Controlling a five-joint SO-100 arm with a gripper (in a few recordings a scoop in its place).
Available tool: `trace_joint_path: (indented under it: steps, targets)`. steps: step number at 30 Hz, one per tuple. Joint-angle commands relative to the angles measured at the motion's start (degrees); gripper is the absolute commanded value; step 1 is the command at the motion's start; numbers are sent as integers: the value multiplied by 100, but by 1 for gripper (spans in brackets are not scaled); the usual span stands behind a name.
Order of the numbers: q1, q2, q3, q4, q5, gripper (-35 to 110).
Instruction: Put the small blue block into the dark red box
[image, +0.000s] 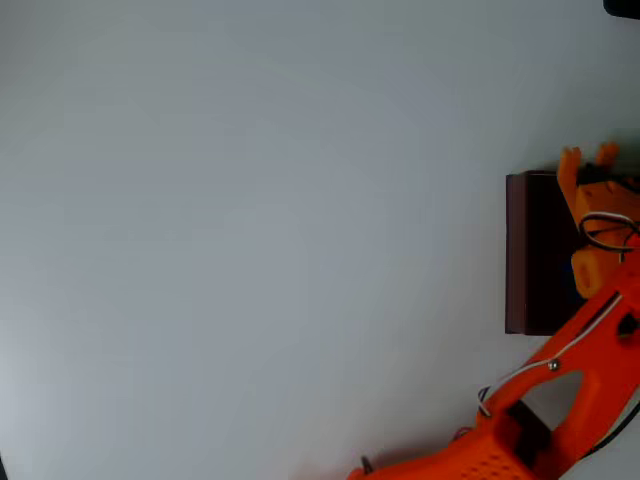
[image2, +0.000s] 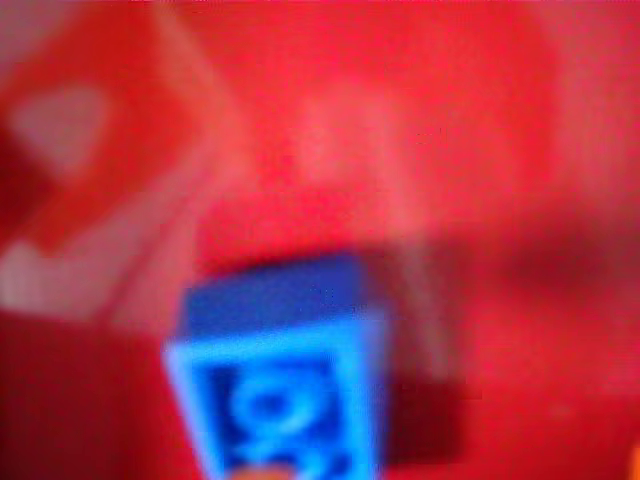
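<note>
The small blue block (image2: 280, 370) is blurred and very close at the bottom centre of the wrist view, its hollow underside facing the camera. A sliver of orange finger shows against its lower edge, but the gripper is opening. Red surfaces of the dark red box (image2: 480, 150) lie behind it, and a dark shadow falls just right of it. In the overhead view the dark red box (image: 527, 250) lies at the right edge. My orange gripper (image: 588, 156) hangs over its far end, fingertips (image: 570, 160) pointing up the picture. The arm hides the block there.
A wide plain white table (image: 250, 230) stretches to the left of the box. The orange arm (image: 560, 400) comes in from the bottom right corner and covers the box's right side. A dark object (image: 622, 6) sits at the top right corner.
</note>
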Motion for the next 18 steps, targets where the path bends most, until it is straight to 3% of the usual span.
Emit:
trace_joint_path:
  steps: [1,7,11,18]
  targets:
    - [-149,817,457,114,-229,17]
    - [-835,3164,2716,-53,-527,13]
    - [-1564,5774,5361,-1011,-448,1]
    - [-3410,10503,9360,-2417,-782,0]
